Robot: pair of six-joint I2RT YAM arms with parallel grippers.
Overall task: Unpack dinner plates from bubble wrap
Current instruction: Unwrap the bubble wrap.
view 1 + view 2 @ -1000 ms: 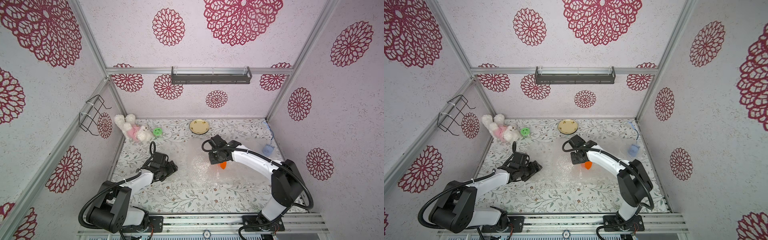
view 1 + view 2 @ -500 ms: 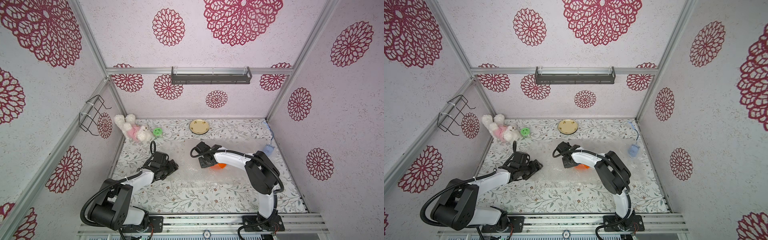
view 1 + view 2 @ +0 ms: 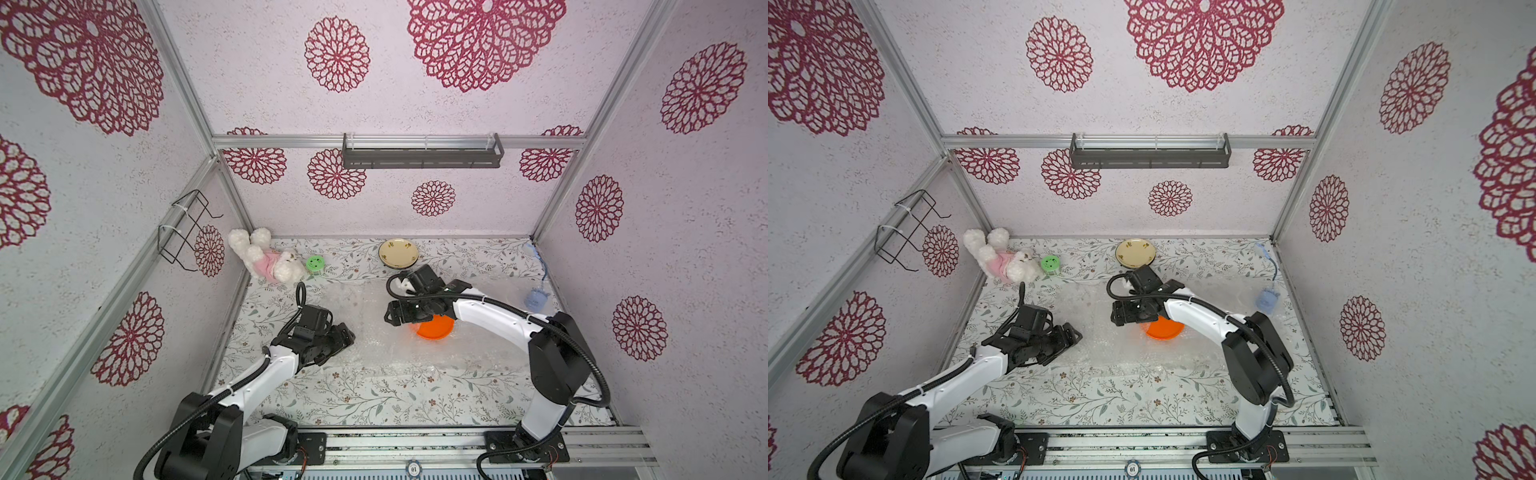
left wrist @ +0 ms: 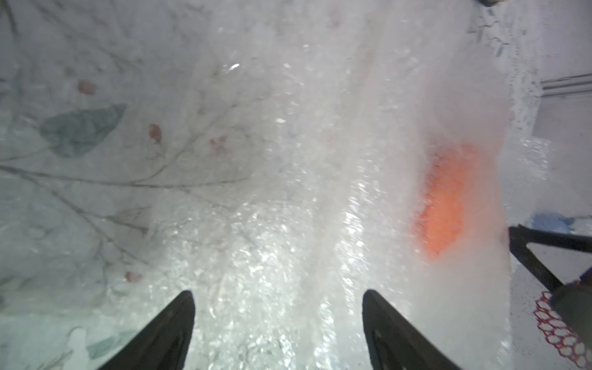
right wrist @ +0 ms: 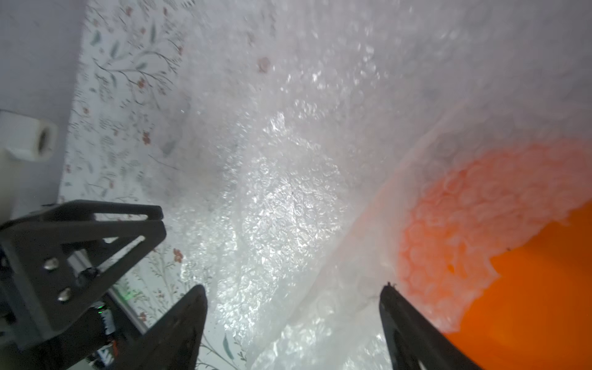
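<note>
**Left end effector** (image 4: 278, 298): jaws spread wide, nothing between them. It sits low over the bubble wrap (image 4: 288, 192); whether it touches the wrap cannot be told.

**Right end effector** (image 5: 293, 288): jaws spread wide, gripping nothing. It hangs above the wrap, at the edge of the orange dinner plate (image 5: 528, 304).

**Orange dinner plate** (image 3: 434, 330): mid-bench, on the wrap. One part is bare and the rest is veiled by a fold of wrap. In both top views the right wrist covers its far edge.

**Cream flowered dinner plate** (image 3: 398, 252): unwrapped, by the back wall.

**Bubble wrap** (image 3: 370, 307): spread across the centre of the bench (image 3: 353, 395). Its outline is hard to trace against the floral print.

**Arms**: the left arm reaches forward from the near-left base, with its wrist low. The right arm is bent at a raised elbow, with its forearm angled toward the centre.
</note>
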